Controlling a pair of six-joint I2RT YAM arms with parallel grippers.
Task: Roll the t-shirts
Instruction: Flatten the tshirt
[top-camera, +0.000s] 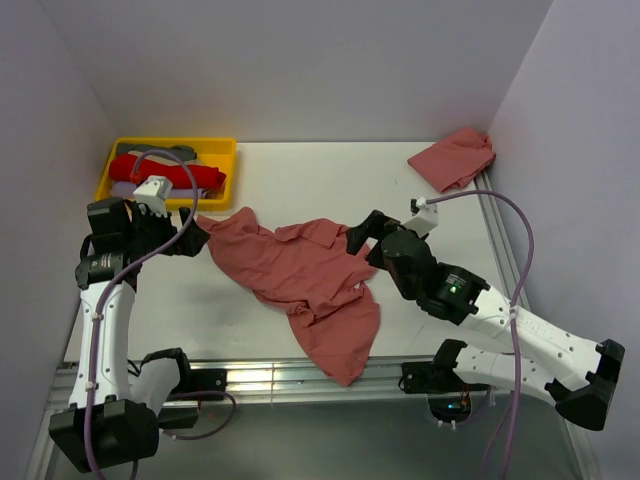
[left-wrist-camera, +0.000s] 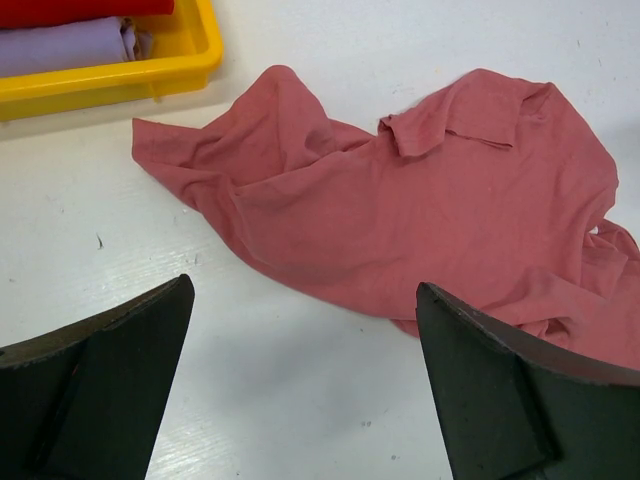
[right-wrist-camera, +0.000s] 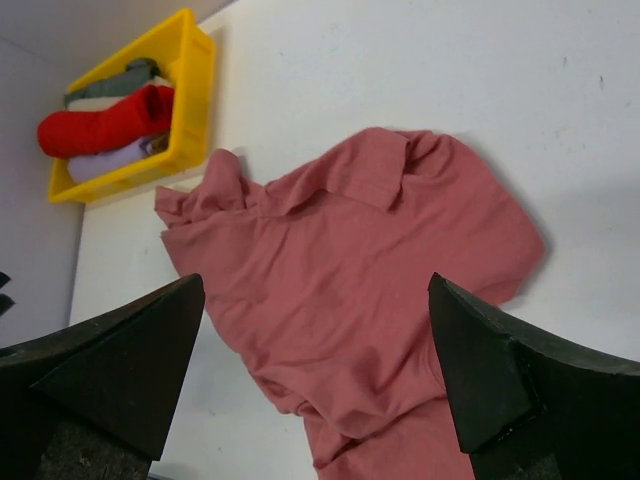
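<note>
Tee (top-camera: 310, 275) lies crumpled at centre frame, second tee (top-camera: 455, 157) upper right — my left gripper (top-camera: 193, 238) and right gripper (top-camera: 358, 234) gape empty either side. Grabbing bunched layers, I'd likely roll it skewed.

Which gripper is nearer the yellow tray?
Left. The left gripper hovers open beside the yellow tray, at the left end of the crumpled t-shirt; the right gripper sits across that shirt, well to the tray's right.
</note>
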